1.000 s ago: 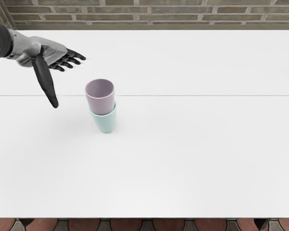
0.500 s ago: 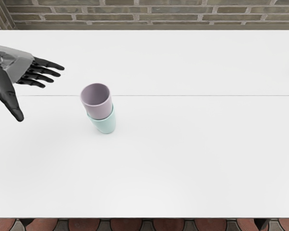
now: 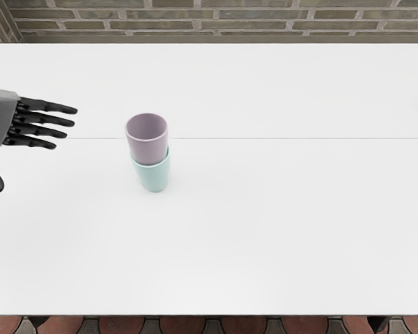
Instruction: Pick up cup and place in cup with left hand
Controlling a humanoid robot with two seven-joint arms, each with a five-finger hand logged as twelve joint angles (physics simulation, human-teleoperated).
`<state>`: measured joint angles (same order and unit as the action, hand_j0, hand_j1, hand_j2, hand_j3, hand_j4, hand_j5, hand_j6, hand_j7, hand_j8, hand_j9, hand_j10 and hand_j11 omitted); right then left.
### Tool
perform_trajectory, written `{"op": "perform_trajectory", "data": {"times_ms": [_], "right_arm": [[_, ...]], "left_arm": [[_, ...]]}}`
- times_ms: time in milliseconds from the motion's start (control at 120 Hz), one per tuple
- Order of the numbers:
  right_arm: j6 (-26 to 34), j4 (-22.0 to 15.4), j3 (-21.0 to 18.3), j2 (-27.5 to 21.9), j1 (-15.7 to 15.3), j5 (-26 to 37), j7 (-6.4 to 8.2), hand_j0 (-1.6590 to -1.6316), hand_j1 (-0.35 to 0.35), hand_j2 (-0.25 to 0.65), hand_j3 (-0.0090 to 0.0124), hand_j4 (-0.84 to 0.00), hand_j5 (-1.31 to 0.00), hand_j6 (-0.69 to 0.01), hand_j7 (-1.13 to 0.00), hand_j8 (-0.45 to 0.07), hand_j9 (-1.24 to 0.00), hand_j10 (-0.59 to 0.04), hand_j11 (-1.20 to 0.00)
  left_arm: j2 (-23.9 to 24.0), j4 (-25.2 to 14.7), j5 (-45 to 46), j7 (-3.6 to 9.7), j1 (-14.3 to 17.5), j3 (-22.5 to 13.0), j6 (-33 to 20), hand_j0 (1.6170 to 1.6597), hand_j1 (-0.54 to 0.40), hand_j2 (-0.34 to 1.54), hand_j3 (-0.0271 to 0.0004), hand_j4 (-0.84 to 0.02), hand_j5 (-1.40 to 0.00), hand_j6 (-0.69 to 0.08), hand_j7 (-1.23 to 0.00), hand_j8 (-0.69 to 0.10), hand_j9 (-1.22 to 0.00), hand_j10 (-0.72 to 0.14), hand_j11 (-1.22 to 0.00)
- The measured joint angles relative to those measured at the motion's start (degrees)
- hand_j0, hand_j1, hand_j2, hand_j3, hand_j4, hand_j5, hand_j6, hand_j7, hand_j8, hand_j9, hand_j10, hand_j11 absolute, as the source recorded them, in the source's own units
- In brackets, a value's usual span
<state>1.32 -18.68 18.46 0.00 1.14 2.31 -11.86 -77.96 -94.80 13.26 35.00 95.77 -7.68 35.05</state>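
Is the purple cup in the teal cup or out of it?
In: the purple cup's base sits inside the teal cup, whose rim wraps around it.

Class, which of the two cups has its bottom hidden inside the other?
The mauve cup: its lower end sits inside the pale teal cup, whose own base shows below.

2 cups are standing stacked left of the frame's centre: the mauve cup (image 3: 148,149), mouth up, is sitting partway inside the pale aqua cup (image 3: 154,177), its rim showing above.
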Motion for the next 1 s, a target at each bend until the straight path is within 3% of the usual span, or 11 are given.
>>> {"op": "perform_trajectory", "data": {"times_ms": [75,158,242,425,500,725,892,1000], "right_arm": [[0.0,0.0,0.0,0.0,0.0,0.0,0.01,-1.6581,-0.312,-0.007,0.0,-0.031,-0.04,-0.03,-0.04,-0.031,-0.04,-0.031,-0.04],[0.0,0.0,0.0,0.0,0.0,0.0,0.0,-1.6581,-0.312,-0.007,0.0,-0.03,-0.04,-0.03,-0.04,-0.03,-0.04,-0.031,-0.04],[0.0,0.0,0.0,0.0,0.0,0.0,0.0,-1.6581,-0.312,-0.007,0.0,-0.031,-0.04,-0.03,-0.04,-0.031,-0.04,-0.031,-0.04],[0.0,0.0,0.0,0.0,0.0,0.0,0.0,-1.6581,-0.311,-0.007,0.0,-0.031,-0.04,-0.03,-0.04,-0.031,-0.04,-0.031,-0.04],[0.0,0.0,0.0,0.0,0.0,0.0,0.02,-1.6581,-0.312,-0.007,0.0,-0.031,-0.04,-0.03,-0.04,-0.03,-0.04,-0.031,-0.04],[0.0,0.0,0.0,0.0,0.0,0.0,0.03,-1.6581,-0.311,-0.007,0.0,-0.03,-0.04,-0.03,-0.04,-0.03,-0.04,-0.031,-0.04],[0.0,0.1,0.0,0.0,0.0,0.0,0.04,-1.6581,-0.312,-0.007,0.0,-0.03,-0.04,-0.03,-0.04,-0.03,-0.04,-0.031,-0.04],[0.0,0.1,0.0,0.0,0.1,0.0,0.05,-1.6581,-0.312,-0.007,0.0,-0.031,-0.04,-0.03,-0.04,-0.03,-0.04,-0.031,-0.04]], "left_arm": [[0.0,-0.1,4.6,0.0,-2.4,-1.4,0.0,1.6581,0.348,0.0,0.0,-0.003,0.0,-0.003,0.0,-0.004,0.0,-0.003,0.0],[-1.0,-0.1,9.0,0.0,-7.7,-2.3,0.0,1.6581,0.348,0.0,0.0,-0.001,0.0,-0.002,0.0,-0.002,0.0,-0.002,0.0],[-1.9,0.0,11.8,0.0,-9.4,-2.6,0.1,1.6581,0.348,0.0,0.0,0.0,0.0,0.0,0.0,-0.001,0.0,-0.001,0.0],[-1.3,1.2,13.1,0.0,-9.9,-2.8,0.1,1.6581,0.347,0.0,0.0,0.002,0.0,0.002,0.0,0.001,0.0,0.0,0.0],[-1.1,1.3,13.0,0.0,-12.0,-2.9,0.1,1.6581,0.347,0.0,0.0,0.002,0.0,0.002,0.0,0.002,0.0,0.001,0.0],[0.9,1.7,8.1,0.0,-11.0,-2.1,0.0,1.6581,0.347,0.0,0.0,0.002,0.0,0.002,0.0,0.001,0.0,0.001,0.0],[-1.7,1.8,7.1,0.0,-14.0,-2.6,0.1,1.6581,0.347,0.0,0.0,0.002,0.0,0.002,0.0,0.001,0.0,0.0,0.0],[0.6,1.9,8.7,0.0,-13.6,-2.6,0.1,1.6581,0.348,0.0,0.0,0.002,0.0,0.002,0.0,0.001,0.0,0.0,0.0]]}}
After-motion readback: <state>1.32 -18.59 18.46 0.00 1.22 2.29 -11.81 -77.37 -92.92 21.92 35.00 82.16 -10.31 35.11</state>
